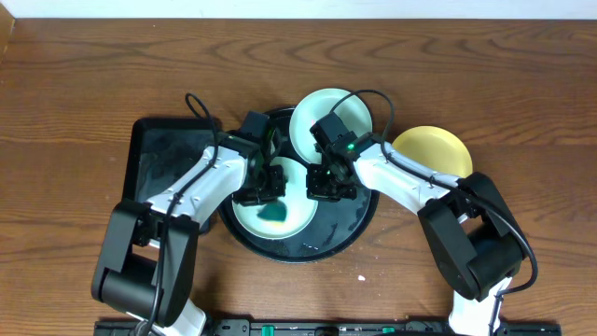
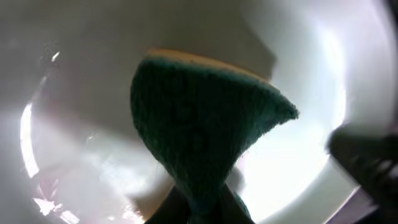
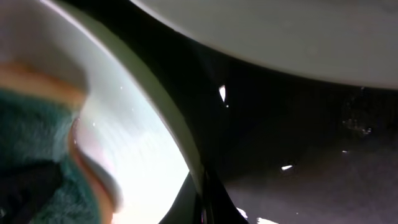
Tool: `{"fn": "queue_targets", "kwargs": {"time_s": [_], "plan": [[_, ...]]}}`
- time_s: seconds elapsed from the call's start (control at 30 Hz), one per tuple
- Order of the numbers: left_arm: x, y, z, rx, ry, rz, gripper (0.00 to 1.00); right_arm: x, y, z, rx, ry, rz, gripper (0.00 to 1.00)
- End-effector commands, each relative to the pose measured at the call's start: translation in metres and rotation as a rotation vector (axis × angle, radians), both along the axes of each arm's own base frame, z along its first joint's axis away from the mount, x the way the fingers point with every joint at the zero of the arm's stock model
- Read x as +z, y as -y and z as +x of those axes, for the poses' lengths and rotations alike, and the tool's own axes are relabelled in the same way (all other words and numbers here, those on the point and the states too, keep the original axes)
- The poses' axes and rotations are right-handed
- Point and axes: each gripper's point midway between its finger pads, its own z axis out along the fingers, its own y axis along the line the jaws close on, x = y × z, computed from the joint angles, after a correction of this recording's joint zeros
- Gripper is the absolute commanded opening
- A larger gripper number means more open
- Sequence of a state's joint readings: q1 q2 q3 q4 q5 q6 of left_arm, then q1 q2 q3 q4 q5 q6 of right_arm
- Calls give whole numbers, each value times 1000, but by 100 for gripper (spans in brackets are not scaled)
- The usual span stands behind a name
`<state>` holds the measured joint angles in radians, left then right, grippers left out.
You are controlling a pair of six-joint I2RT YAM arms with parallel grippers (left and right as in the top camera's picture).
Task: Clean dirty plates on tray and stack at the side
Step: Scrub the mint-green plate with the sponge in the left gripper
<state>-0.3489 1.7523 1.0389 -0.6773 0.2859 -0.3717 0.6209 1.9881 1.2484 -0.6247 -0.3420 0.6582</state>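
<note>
A mint plate (image 1: 297, 222) lies in the round black tray (image 1: 350, 221). My left gripper (image 1: 266, 187) is shut on a green sponge with a yellow back (image 1: 274, 215), pressed onto that plate. In the left wrist view the sponge (image 2: 199, 124) fans out from the jaws (image 2: 202, 208) over the plate (image 2: 311, 93). My right gripper (image 1: 324, 185) is shut on this plate's right rim; the right wrist view shows the jaws (image 3: 202, 199) pinching the rim (image 3: 180, 140). A second mint plate (image 1: 326, 117) rests at the tray's back edge. A pale yellow plate (image 1: 431, 149) lies on the table to the right.
A rectangular black tray (image 1: 173, 159) lies left of the round tray, under my left arm. The round tray's floor (image 3: 298, 124) is wet and glossy. The wooden table (image 1: 84, 112) surrounds everything.
</note>
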Motion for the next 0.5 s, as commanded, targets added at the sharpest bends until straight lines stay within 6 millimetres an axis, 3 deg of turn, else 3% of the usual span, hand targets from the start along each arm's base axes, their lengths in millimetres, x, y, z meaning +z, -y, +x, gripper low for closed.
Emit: {"fn": "queue_targets", "kwargs": {"time_s": [0.0,0.1,0.17,0.27,0.4,0.47], "plan": [[-6,-6,23,-4,100,53,7,-8,5,3,-11,-6,-23,1],[-6,-35,37,145,152,212,8,-8,5,3,-10,-7,-23,1],[-6,-51,32,251,133,288,7,-8,5,3,-10,-7,-23,1],[-7,-56,21,263,89,315,7,-8,5,3,-10,-7,-23,1],[-9,-42,-7,207,-45,239,7,-8,5,3,-9,-6,-23,1],[-7,-19,-21,96,-109,110,8,-8,5,3,-7,-5,-23,1]]}}
